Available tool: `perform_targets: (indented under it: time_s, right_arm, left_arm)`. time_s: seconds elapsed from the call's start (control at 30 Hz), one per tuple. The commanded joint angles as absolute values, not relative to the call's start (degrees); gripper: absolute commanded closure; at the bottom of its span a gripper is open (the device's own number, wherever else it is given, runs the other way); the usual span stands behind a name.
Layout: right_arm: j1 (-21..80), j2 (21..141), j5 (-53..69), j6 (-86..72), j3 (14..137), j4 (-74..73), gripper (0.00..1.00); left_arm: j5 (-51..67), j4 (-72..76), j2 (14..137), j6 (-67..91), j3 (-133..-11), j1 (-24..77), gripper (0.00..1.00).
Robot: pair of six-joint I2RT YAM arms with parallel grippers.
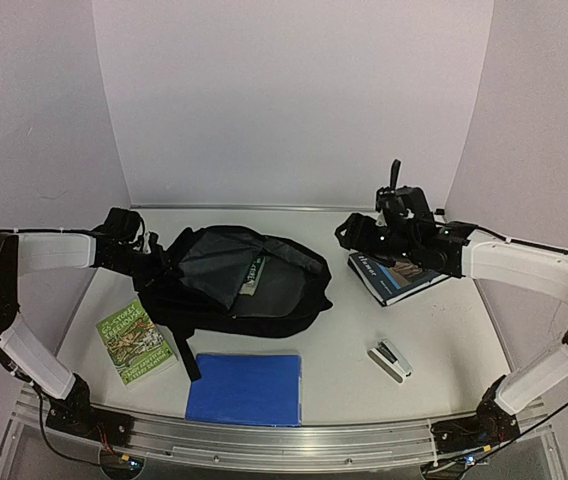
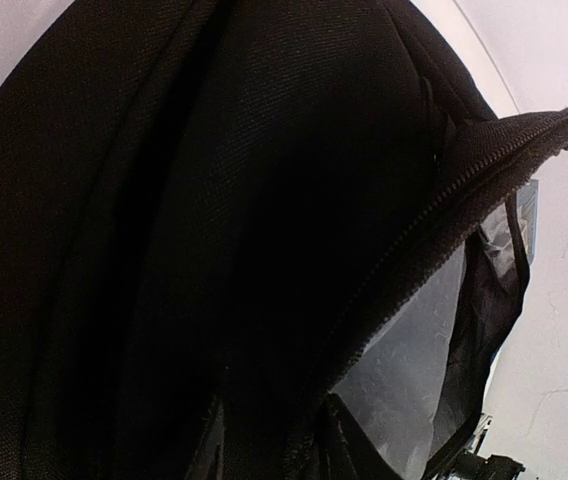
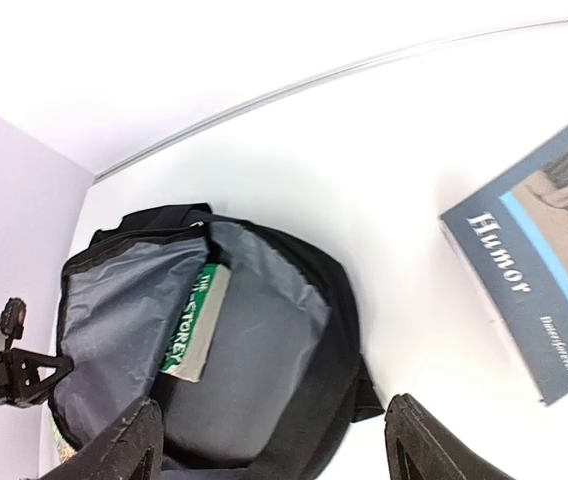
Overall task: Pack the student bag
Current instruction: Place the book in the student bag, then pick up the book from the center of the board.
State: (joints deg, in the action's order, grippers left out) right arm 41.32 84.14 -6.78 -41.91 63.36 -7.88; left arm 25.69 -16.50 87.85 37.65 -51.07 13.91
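The student bag (image 1: 264, 300) lies open on the table, its grey lining (image 3: 254, 380) showing. A green-spined book (image 3: 196, 320) stands inside it, and in the top view the same book (image 1: 252, 272) pokes out of the opening. My left gripper (image 1: 154, 262) is pressed against the bag's left edge. Black bag fabric (image 2: 214, 250) fills the left wrist view, with its dark fingertips showing at the bottom edge. My right gripper (image 3: 274, 450) hangs open above the table just right of the bag, nothing between its fingers (image 3: 124, 445). From above, the right gripper (image 1: 349, 232) sits between the bag and a book.
A blue "Humor" book (image 1: 394, 275) lies right of the bag under my right arm. A green book (image 1: 136, 342) lies at front left, a blue folder (image 1: 244, 388) in front of the bag, and a stapler (image 1: 390, 360) at front right. White walls close in the back and sides.
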Motion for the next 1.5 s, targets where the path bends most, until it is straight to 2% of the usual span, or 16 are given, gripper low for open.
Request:
perform_targets:
  time_s: [0.0,0.13,0.23,0.33,0.43,0.53,0.83,1.1,1.23,1.37,1.47]
  right_arm:
    - [40.9,79.5,-9.7,-41.5,62.6,-9.2,0.23]
    - [40.8,78.5,-14.7,-40.5,63.3,-13.2,0.23]
    - [40.8,77.2,-16.3,-39.7,63.5,-15.1,0.20]
    - [40.7,75.2,-17.1,-39.5,62.9,-15.4,0.12]
    - [40.4,73.5,-17.4,-39.6,62.0,-15.4,0.02]
    - [38.1,72.6,-15.2,-40.0,60.6,-15.4,0.02]
    - [19.3,74.1,1.4,-42.3,49.6,-8.0,0.02]
    - [7.4,84.8,8.6,-44.1,44.0,5.5,0.22]
    - [5.9,89.1,6.2,-45.1,44.0,8.2,0.32]
    - [5.4,91.3,4.6,-45.9,43.2,12.2,0.35]
    - [5.0,93.2,4.0,-46.7,43.2,13.9,0.43]
  left_arm:
    - [26.1,-15.6,86.0,37.7,-51.7,13.6,0.51]
    - [26.6,-15.7,83.3,36.9,-52.0,13.5,0.16]
    - [28.7,-14.1,79.7,35.6,-51.2,13.5,0.06]
    - [28.9,-13.7,75.0,34.5,-50.8,13.5,0.01]
    - [28.2,-15.5,71.6,33.3,-51.8,13.5,0.00]
    - [27.6,-17.0,69.4,33.0,-52.8,13.5,0.00]
    - [28.2,-14.7,67.1,35.9,-51.1,13.3,0.00]
    - [30.7,-13.9,66.0,35.7,-48.7,13.2,0.00]
    - [30.5,-13.8,65.2,35.7,-48.0,13.3,0.00]
    - [30.1,-13.9,64.8,35.4,-47.8,13.3,0.00]
    - [30.3,-14.1,65.2,35.1,-48.1,13.3,0.00]
